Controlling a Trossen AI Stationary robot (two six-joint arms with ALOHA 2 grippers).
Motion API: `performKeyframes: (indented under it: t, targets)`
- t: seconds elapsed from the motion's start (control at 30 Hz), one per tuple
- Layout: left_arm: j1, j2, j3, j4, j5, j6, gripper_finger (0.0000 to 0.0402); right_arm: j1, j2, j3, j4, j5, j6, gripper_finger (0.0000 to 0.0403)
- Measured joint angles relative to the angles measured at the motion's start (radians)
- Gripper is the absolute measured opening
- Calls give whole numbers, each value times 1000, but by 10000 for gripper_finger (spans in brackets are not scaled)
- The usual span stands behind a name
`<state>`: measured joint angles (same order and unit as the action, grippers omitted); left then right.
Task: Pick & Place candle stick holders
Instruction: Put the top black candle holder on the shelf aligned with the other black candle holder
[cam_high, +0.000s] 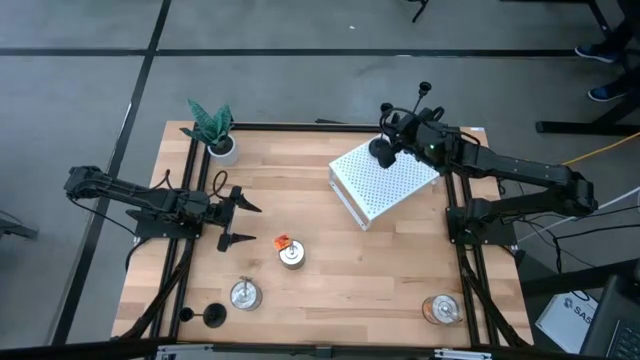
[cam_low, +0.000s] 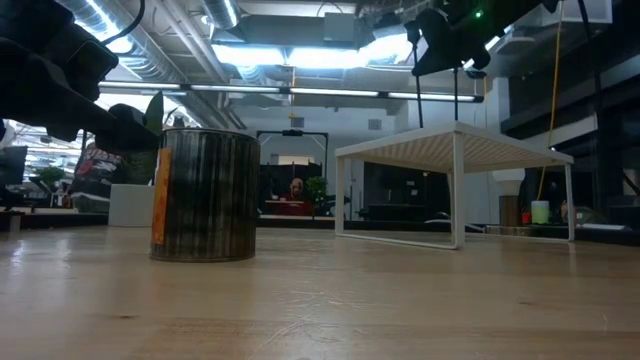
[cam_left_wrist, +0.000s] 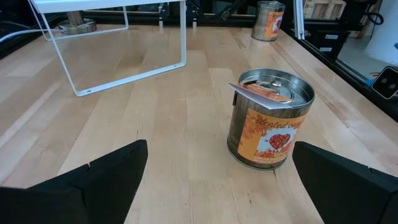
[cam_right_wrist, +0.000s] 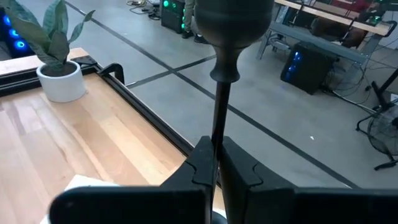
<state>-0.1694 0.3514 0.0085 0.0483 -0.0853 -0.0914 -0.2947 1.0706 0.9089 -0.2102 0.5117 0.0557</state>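
Observation:
My right gripper (cam_high: 392, 135) is above the far corner of the white perforated rack (cam_high: 385, 190), shut on a slim black candle stick holder. In the right wrist view its cup (cam_right_wrist: 233, 18) stands above the fingers. Its round base (cam_high: 380, 152) shows dark on the rack. A thin stem with a small knob (cam_high: 424, 88) rises behind the gripper; it stands on the rack. Another black holder (cam_high: 213, 316) rests on its base near the table's near left corner. My left gripper (cam_high: 235, 215) waits open at the left, facing a tin can (cam_left_wrist: 270, 121). My right gripper pinches the holder's thin stem (cam_right_wrist: 217, 134) between its two fingers, some way below the cup. The fingers come nearly level from the table's right side and lie across the stem. The holder stands about upright, cup up, standing on the rack.
Three tin cans stand on the wooden table: one with an orange label (cam_high: 291, 252) in the middle, one (cam_high: 244, 294) near left, one (cam_high: 441, 308) near right. A potted plant (cam_high: 215, 130) is at the far left corner. Black frame rails run along the table's edges.

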Motion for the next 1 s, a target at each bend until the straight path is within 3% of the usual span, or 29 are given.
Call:
performKeyframes:
  t: [0.67, 1.0]
  targets:
    - [0, 0, 0, 0, 0, 0, 400, -26, 58, 2, 46, 9, 44, 33]
    - [0, 0, 0, 0, 0, 0, 400, -21, 42, -1, -28, 17, 68, 86]
